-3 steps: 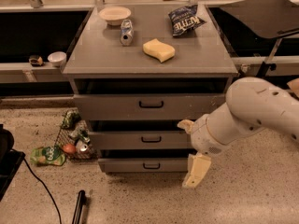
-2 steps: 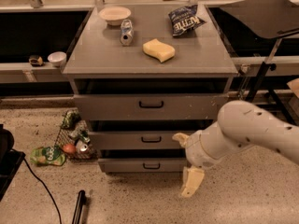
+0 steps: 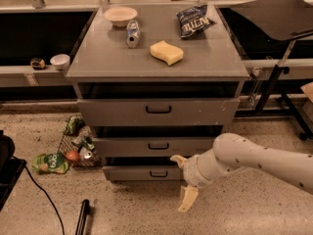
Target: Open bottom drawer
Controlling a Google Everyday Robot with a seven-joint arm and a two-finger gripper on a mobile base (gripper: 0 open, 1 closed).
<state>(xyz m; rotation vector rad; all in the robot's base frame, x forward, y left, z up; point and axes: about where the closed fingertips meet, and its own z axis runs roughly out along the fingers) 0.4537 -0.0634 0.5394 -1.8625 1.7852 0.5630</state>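
The grey cabinet has three drawers. The bottom drawer (image 3: 132,173) has the shortest front, with a small black loop handle (image 3: 158,173) at its centre, and its front sits about flush with the cabinet. My gripper (image 3: 183,180) is low, just right of that handle and slightly in front of the drawer. It is open: one cream finger (image 3: 177,159) points toward the drawer's upper right edge, and the other finger (image 3: 187,199) hangs down toward the floor. It holds nothing. The white arm (image 3: 254,160) comes in from the right.
On the cabinet top lie a bowl (image 3: 120,15), a can (image 3: 132,33), a yellow sponge (image 3: 166,52) and a chip bag (image 3: 194,19). A wire basket with litter (image 3: 78,146) sits on the floor to the left. A black cable and tool (image 3: 82,217) lie front left.
The arm has swung left and lower, bringing the gripper from in front of the lower drawers' right end to beside the bottom drawer's handle. The drawers have not moved.
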